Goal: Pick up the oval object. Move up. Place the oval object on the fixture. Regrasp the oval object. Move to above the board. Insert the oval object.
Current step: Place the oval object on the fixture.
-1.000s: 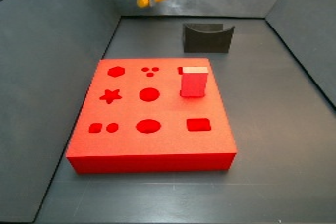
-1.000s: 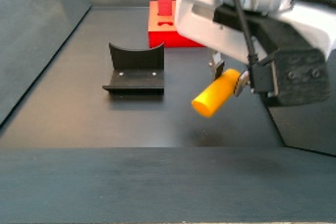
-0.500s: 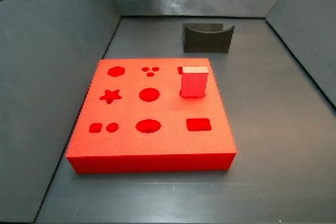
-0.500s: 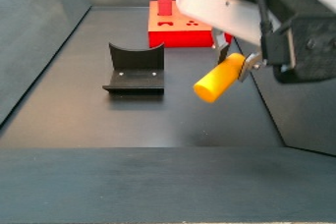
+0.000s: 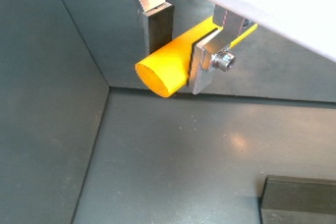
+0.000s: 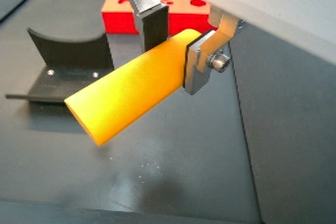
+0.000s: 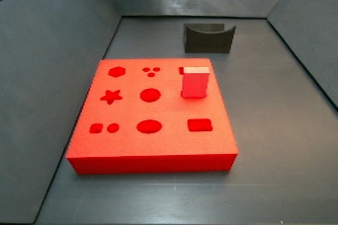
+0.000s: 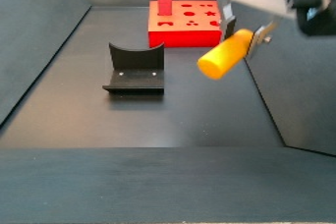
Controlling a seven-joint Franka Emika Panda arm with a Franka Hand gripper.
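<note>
Clearly the end effector [image 6: 178, 33], upper centre in a wrist view, pinches the peg [image 6: 132, 90] near one end; it could pivot and miss the fixture [image 6: 63, 63].

Oval object [image 6: 132, 96] yellow-orange — board [image 7: 152, 111] red — fixture [image 8: 134, 69] dark.

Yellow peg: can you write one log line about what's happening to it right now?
gripper: shut on oval object | position: raised above the floor, beside fixture | fixture: empty | board: oval hole open, red block standing
</note>
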